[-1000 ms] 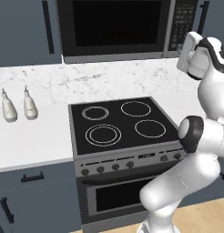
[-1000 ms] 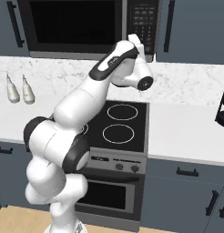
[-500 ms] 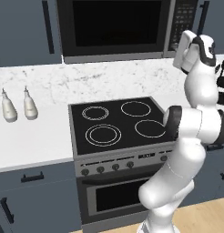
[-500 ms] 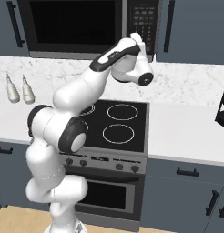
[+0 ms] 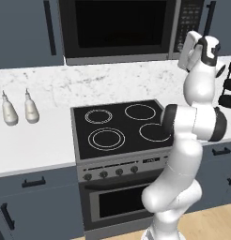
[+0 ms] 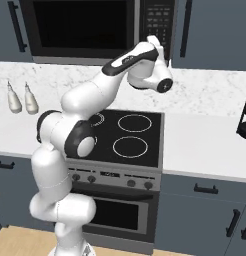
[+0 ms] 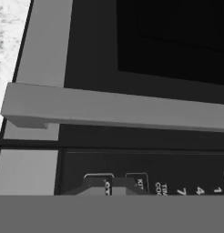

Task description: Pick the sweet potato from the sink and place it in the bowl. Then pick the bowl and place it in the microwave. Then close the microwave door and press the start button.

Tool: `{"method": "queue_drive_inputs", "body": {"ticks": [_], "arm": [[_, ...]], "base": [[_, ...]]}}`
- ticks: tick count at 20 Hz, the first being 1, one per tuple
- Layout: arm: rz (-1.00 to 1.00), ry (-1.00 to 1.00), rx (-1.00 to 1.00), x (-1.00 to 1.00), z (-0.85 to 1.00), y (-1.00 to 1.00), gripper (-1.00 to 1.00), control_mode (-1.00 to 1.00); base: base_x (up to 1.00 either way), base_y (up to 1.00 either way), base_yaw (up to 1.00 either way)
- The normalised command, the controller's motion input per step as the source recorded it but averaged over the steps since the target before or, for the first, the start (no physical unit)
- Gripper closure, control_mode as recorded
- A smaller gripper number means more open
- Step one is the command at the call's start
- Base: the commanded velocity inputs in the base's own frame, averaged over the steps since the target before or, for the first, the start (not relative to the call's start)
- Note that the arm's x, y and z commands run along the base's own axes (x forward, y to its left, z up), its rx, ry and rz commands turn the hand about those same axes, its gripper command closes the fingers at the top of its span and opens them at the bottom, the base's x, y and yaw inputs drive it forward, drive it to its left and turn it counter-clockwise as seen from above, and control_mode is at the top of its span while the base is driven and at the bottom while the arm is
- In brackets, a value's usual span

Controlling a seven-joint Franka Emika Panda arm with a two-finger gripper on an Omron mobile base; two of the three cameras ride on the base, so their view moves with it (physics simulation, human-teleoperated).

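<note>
In the left base view, the microwave (image 5: 129,29) is hanging above the stove (image 5: 121,127), black with steel-grey trim, and the microwave door (image 5: 118,26) is sitting shut, its dark glass window hiding anything inside. The button panel (image 5: 192,21) at its right is being partly covered by the arm, whose end effector (image 5: 187,45) is reaching up against that panel; its fingers are too small to read, so I cannot tell whether they are spread or pressed together. Two pale bottles (image 5: 18,108) are standing near the tabletop's (image 5: 30,140) left edge. In the right base view, the end effector (image 6: 154,41) is pointing at the lower part of the button panel (image 6: 159,22), its tips hidden behind the hand. In the hand view, the microwave's grey door handle (image 7: 114,111) is crossing the frame, with the window above and blurred button labels (image 7: 164,187) below; the finger tips (image 7: 109,186) are showing dimly at the bottom, cut off.
</note>
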Motion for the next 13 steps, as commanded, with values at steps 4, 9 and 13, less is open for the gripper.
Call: {"method": "queue_drive_inputs", "body": {"ticks": [4, 9, 13], "arm": [[-0.02, 0.02, 0.00, 0.57, -0.08, -0.06, 1.00, -1.00], [-0.01, 0.03, 0.00, 0.35, -0.22, 0.00, 1.00, -1.00], [0.00, -0.02, 0.00, -0.81, -0.01, 0.11, 1.00, -1.00]], "base": [[0.00, 0.00, 0.00], [0.00, 0.00, 0.00], [0.00, 0.00, 0.00]]}}
